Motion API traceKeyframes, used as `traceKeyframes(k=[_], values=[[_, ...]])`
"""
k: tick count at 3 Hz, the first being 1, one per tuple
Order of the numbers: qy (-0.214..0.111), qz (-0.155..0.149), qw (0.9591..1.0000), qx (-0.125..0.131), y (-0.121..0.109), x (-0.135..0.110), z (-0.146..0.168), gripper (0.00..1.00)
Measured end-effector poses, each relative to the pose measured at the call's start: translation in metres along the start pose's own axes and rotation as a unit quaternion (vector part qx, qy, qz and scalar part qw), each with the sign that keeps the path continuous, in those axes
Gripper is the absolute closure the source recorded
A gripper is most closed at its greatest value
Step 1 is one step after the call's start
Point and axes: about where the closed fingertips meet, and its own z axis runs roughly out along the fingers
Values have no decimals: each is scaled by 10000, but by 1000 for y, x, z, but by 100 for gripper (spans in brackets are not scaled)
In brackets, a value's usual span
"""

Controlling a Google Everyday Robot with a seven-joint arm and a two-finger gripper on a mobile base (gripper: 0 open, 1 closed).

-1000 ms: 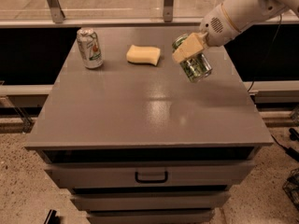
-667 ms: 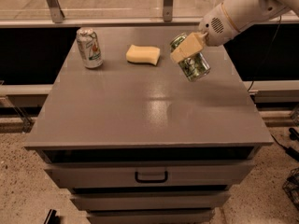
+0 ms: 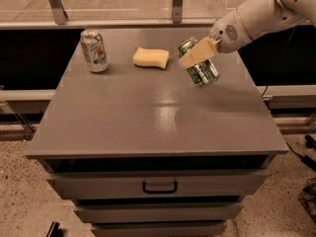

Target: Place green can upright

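The green can (image 3: 201, 70) is held tilted in the air above the right part of the grey cabinet top (image 3: 148, 117), its silver top pointing up and to the left. My gripper (image 3: 196, 56) comes in from the upper right on a white arm and is shut on the green can; one tan finger (image 3: 197, 53) lies across the can's upper side. The can's lower end hangs a little above the surface.
A silver-white can with a small green-and-red label (image 3: 95, 50) stands upright at the back left. A yellow sponge (image 3: 151, 58) lies at the back middle. A rail with glass runs behind the top. Drawers with a handle (image 3: 159, 187) are below the front edge.
My gripper and the green can have shifted slightly to the left. The silver-white can and sponge have not moved.
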Motion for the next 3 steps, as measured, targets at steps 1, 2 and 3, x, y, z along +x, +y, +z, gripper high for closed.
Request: traceKeyframes(k=[1,2,3], values=[[-214,-583,9973,-388,9,-3,0,100],[-515,-1199,9891,-680,17,-7,-4,100],[-1030,-1725,9768,-741,25,-8,-12,100]])
